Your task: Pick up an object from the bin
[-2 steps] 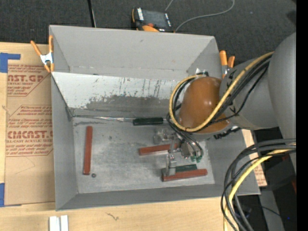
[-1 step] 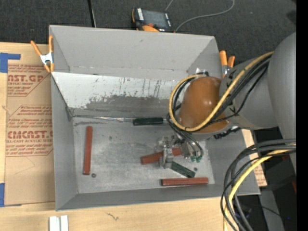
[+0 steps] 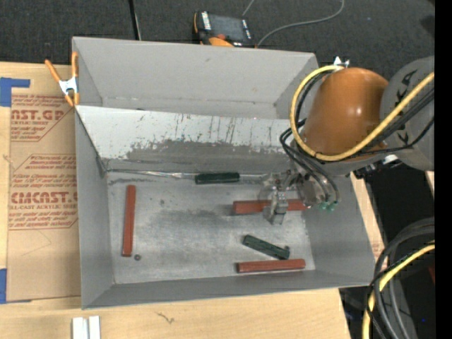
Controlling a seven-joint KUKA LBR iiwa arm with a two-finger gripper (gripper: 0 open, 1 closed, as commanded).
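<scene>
I have the gripper (image 3: pixel 277 209) low over the middle red bar (image 3: pixel 248 207) in the bin (image 3: pixel 176 83); its opening I cannot tell; next, I judge: clamp, then lift.

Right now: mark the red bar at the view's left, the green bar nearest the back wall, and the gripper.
red bar (image 3: pixel 128 221), camera view, mid-length.
green bar (image 3: pixel 217 179), camera view, its middle.
gripper (image 3: pixel 277 209), camera view, its tip.

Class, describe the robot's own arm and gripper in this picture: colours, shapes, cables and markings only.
A rounded, glossy orange dome cover caps the wrist, looped by yellow and black cables. The arm's pale grey casing bears dark lettering, partly hidden. Beneath the dome sits a small silver-grey metal gripper.
</scene>
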